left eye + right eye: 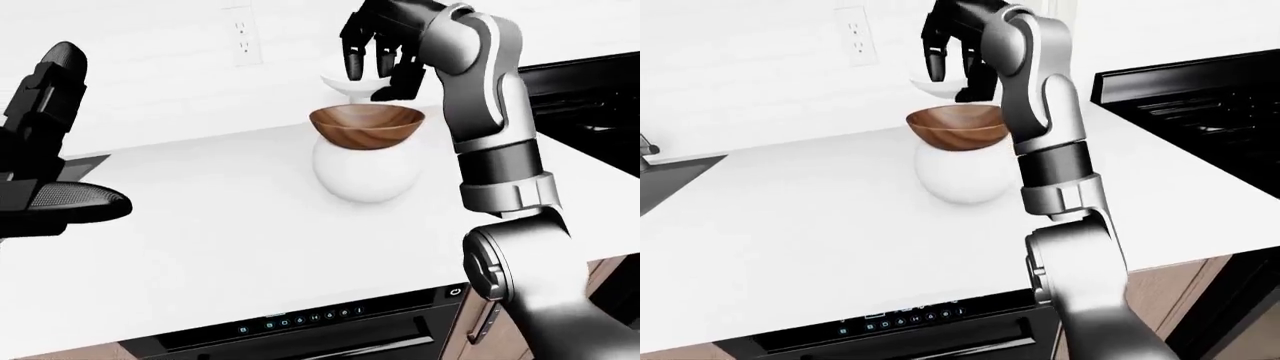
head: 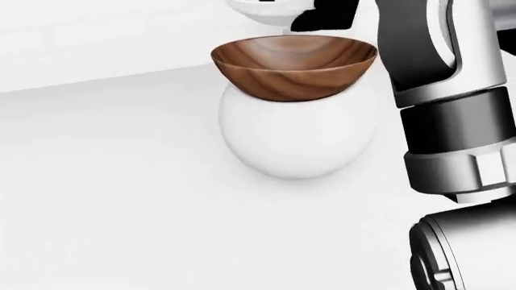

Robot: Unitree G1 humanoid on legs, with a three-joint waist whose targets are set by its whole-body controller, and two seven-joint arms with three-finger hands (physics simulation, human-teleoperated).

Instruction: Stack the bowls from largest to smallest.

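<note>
A large white bowl [image 1: 365, 176] sits on the white counter [image 1: 220, 240]. A wooden bowl [image 1: 365, 126] rests in it, upright. My right hand [image 1: 372, 81] is just above the wooden bowl, its fingers closed on the rim of a small white bowl [image 1: 345, 85], which it holds slightly above the wooden bowl and toward the wall. The head view shows only the bottom of the small bowl [image 2: 266, 12]. My left hand [image 1: 70, 142] is open and empty at the left edge of the left-eye view, far from the bowls.
A black stove [image 1: 1200, 97] lies to the right of the counter. A sink [image 1: 665, 180] is at the left. A wall outlet [image 1: 240, 37] is behind the bowls. A dishwasher panel [image 1: 310, 319] sits under the counter's near edge.
</note>
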